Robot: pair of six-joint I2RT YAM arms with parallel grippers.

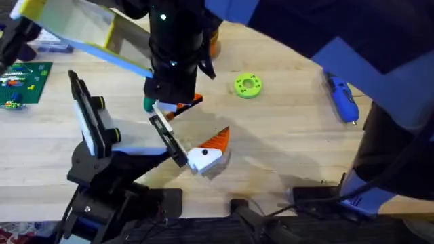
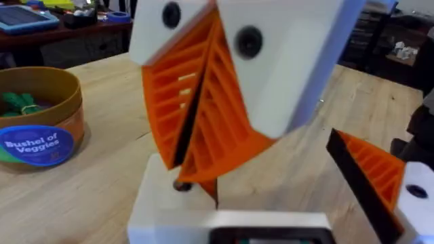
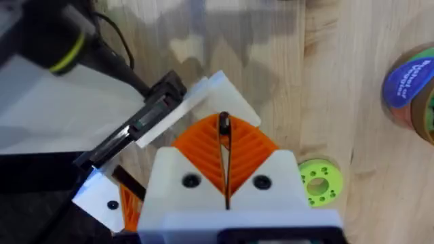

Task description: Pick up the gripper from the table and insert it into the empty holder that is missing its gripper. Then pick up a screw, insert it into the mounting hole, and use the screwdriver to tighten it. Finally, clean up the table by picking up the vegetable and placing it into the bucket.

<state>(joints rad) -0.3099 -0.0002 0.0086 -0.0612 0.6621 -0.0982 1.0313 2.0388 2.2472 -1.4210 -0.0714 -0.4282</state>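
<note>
- Your right arm rises close under the overhead camera, dark and large, reaching across the bench centre; its right gripper has its orange ribbed pads clenched on a small dark screw.
- Your left gripper points sideways over the bench, pads spread wide apart; it grasps nothing.
- The screwdriver lies well apart from both, at the bench's right.
- The bucket stands near the left gripper, a vegetable inside.
- A lime-green disc lies between.
</note>
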